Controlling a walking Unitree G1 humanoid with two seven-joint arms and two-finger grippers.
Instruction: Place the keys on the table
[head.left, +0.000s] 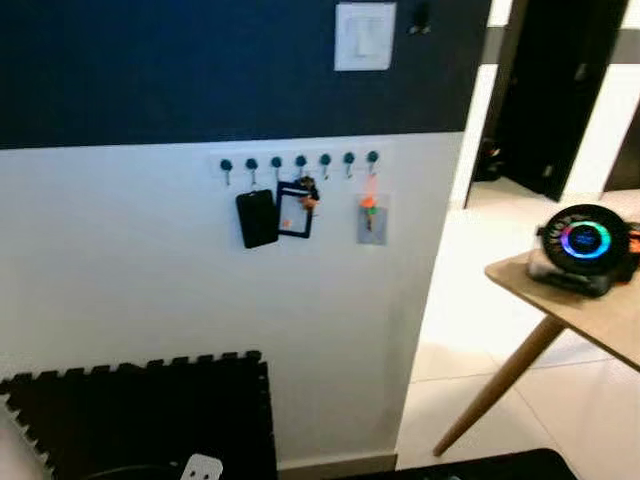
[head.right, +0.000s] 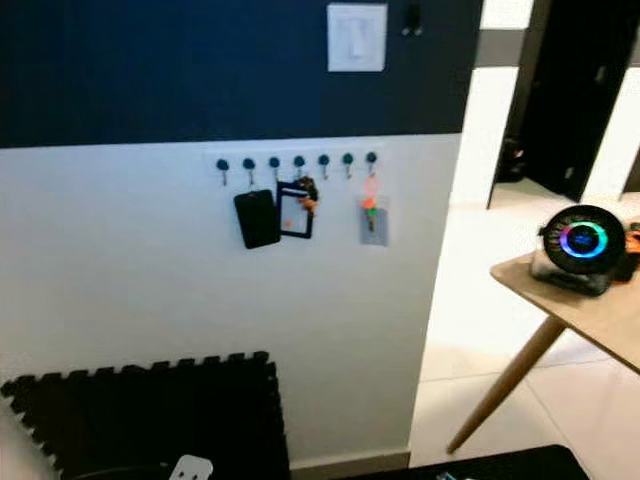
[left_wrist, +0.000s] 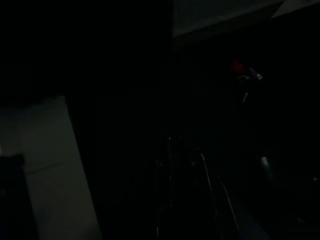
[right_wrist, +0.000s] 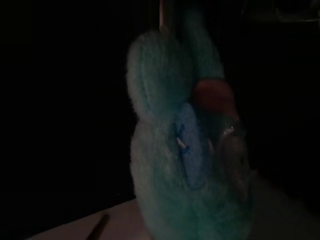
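Observation:
In the dark right wrist view a fuzzy teal plush keyring (right_wrist: 187, 165) with a red patch and a small metal glint hangs close before the camera, seemingly held by my right gripper; its fingers are lost in the shade. The wooden table (head.left: 600, 312) stands at the right on a slanted leg (head.left: 497, 385). On the white wall a hook rail (head.left: 300, 161) carries an orange-tagged key (head.left: 369, 207), a black pouch (head.left: 257, 218) and a card holder (head.left: 295, 210). The left wrist view is almost black, and my left arm hangs idle.
A round black device with a glowing rainbow ring (head.left: 585, 242) sits on the table's near corner. Black foam mats (head.left: 140, 410) lie against the wall at lower left. A light switch (head.left: 364, 36) is on the dark upper wall. A tiled floor (head.left: 470, 300) leads to a dark doorway.

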